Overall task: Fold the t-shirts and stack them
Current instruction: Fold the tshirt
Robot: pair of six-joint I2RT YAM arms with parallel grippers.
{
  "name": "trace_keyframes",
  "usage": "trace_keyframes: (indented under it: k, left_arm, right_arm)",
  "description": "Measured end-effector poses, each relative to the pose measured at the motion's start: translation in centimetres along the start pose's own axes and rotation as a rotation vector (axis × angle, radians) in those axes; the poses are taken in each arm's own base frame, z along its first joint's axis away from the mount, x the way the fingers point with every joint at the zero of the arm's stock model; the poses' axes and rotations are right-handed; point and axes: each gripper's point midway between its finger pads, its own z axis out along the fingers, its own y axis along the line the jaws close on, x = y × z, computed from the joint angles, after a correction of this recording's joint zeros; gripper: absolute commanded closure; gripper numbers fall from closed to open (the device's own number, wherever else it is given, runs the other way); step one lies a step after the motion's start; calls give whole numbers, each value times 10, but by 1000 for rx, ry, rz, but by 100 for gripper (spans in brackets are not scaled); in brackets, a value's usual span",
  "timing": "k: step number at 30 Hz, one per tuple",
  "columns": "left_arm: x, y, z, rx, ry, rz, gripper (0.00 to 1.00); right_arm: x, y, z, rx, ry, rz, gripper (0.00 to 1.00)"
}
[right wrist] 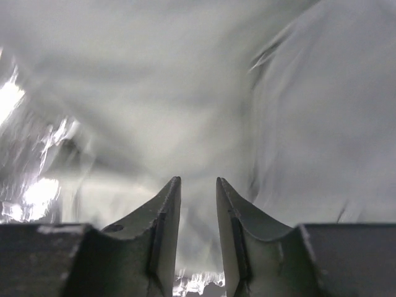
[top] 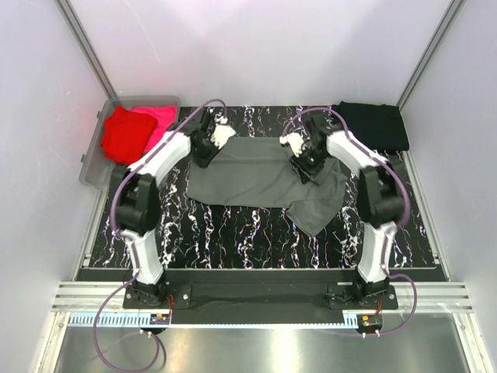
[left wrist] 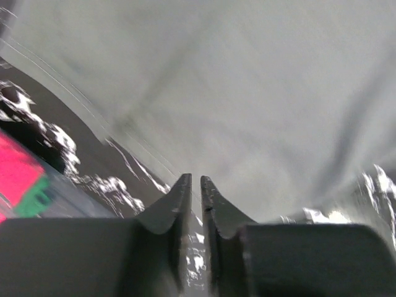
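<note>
Across the marbled surface (top: pixel 233 225) lay the dark grey t-shirt (top: pixel 256 179), partly folded. My right fingers (right wrist: pixel 164 210) stood parted and empty, left fingers (left wrist: pixel 176 204) barely parted, gripping nothing; next I'd need both pinching its far edge.

The right gripper (right wrist: pixel 198 182) holds its jaws slightly apart over the blurred dark grey t-shirt (right wrist: pixel 309 124).

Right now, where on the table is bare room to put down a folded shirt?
Free: the strip of black marbled table between the dark grey cloth t-shirt and the arm bases. The far side is crowded: a clear plastic bin with a red cloth shirt and a pink cloth shirt at left, a folded black cloth shirt at right.
</note>
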Motion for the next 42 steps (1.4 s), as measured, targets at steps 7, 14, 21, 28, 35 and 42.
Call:
trace_keyframes:
  k: [7,14,21,28,35,42]
  left_arm:
    - [38,-41,-41,108,-13,13,80]
    - [80,-61,-15,206,109,-80,83]
    - [95,-59,-1,225,157,-113,80]
    - [95,-57,-1,219,157,-114,79]
    - [95,-57,-1,218,158,-121,79]
    - [96,-56,-1,211,163,-128,79]
  right_arm:
    - [53,61,-67,26,-86,-227,61]
    - [106,84,-30,-74,34,-198,61]
    - [145,107,-24,-101,38,-383,56]
    - [145,125,-35,-101,-52,-592,52]
    - [137,128,-28,-129,-87,-648,52]
    - [135,133,-17,-192,-96,-683,52]
